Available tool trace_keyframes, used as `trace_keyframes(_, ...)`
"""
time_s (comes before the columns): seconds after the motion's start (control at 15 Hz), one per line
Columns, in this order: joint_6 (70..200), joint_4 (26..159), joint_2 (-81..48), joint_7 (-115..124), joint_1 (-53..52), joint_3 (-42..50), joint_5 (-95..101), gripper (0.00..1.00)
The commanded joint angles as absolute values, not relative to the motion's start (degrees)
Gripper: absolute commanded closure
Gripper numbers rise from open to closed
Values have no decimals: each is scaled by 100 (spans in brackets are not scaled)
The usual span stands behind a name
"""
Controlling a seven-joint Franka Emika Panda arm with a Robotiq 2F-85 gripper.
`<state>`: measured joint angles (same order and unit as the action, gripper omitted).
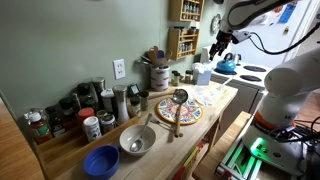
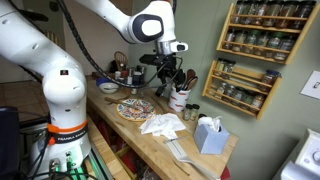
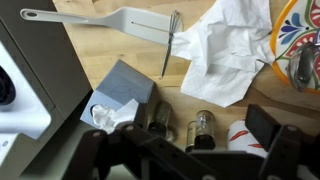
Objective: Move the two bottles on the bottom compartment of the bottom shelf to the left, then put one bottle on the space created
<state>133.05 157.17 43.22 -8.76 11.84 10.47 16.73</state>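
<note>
Two Tiny Bottles to Slide, One More to Lift

Look up above the tissue box (image 2: 210,135) for the bottom shelf (image 2: 243,88), a small brown rack. Find the bottom compartment (image 2: 236,106) at its very foot, holding a row of tiny bottles (image 2: 240,96). Too small and blurry to count from here.

Spot the gripper (image 2: 168,78) well apart from that rack, over the counter (image 2: 130,130), on the plate (image 2: 133,108) side of the tissue box. Check the wrist view: looking down on the tissue box, fingers (image 3: 285,150) spread wide, nothing held between them.

Notice one small bottle (image 3: 160,120) and a second bottle (image 3: 201,126) on the counter, just beside the tissue box. Maybe good picks for filling the gap.

Think about the feel. Probably light, hard and smooth, most likely glass. Easy to slip, easy to tip, easy to crack.

For sliding, push low on the side, slowly, toward the left, keeping both upright on the wood. Mind the tight space above the tops. Go in from the front, not from above.

For lifting, pinch round the middle of the body, under the top, not on the top. Squeeze gently, just enough to stop slipping. Set down flat and let go only once standing.
</note>
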Motion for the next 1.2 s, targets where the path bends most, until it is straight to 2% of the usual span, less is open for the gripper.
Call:
trace_keyframes(0.0, 13304, 15706, 4318, -908, 1218, 1005, 1635, 0)
trace_keyframes(0.13, 13402, 15690, 4266, -1047, 1099, 1062, 1574, 0)
trace_keyframes(0.4, 14446, 15323, 3560, -1149, 1128, 1327, 1549, 0)
trace_keyframes(0.87, 15761, 14497, 2380, -2491, 333, 2562, 244, 0)
trace_keyframes(0.93, 15826, 14329, 2247, -2706, 89, 2791, -130, 25)
trace_keyframes(1.0, 15891, 14156, 2067, -2830, 14, 2878, -306, 27)
trace_keyframes(1.13, 16061, 13838, 1747, -3112, -210, 3095, -738, 42)
